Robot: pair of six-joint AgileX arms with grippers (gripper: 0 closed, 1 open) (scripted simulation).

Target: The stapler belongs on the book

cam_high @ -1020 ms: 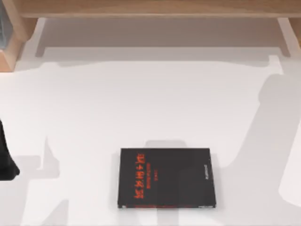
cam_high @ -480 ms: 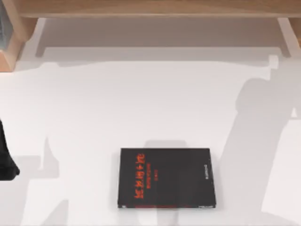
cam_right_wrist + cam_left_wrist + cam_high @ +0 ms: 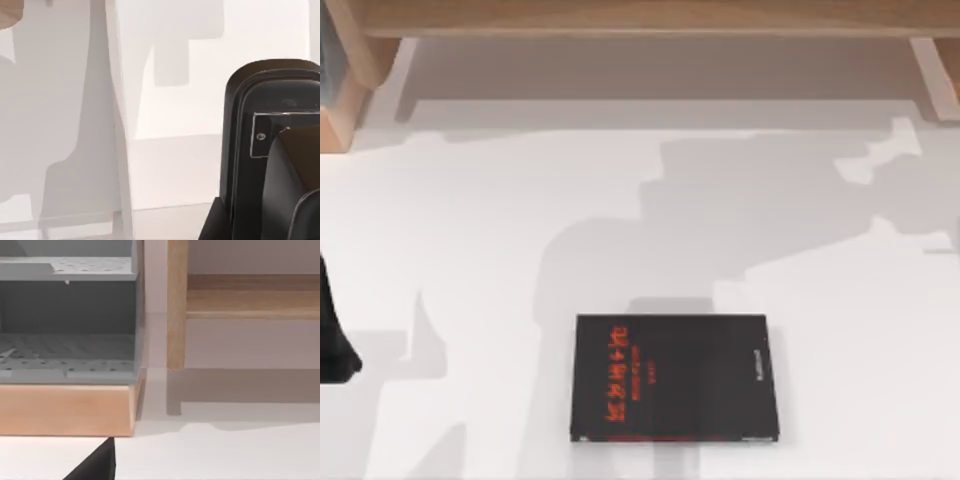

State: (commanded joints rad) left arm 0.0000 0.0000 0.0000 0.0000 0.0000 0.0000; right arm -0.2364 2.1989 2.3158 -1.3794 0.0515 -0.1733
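Remote desk, stapler job: the book (image 3: 674, 378) lay flat and bare near the front of the white table (image 3: 470, 230), about midway across, with its column of red characters toward the table's left. The stapler (image 3: 245, 150) was not on it. It stood close before my right wrist camera, a black rounded bar with a small grey-white plate and screw, and the tabletop was well beyond it. From that I judged my right gripper (image 3: 287, 195) to be clamped on the stapler and carrying it in the air, with a broad arm shadow falling across the table behind the book. My left arm (image 3: 332, 340) sat parked at the table's left edge, facing a grey rack (image 3: 67, 315) on a wooden base. I could not tell whether its gripper (image 3: 97, 469) was released or clenched. I took the step in hand to be the carry. The next move called for bringing the stapler over the middle of the cover, lowering it until it rested flat, and letting go only then.
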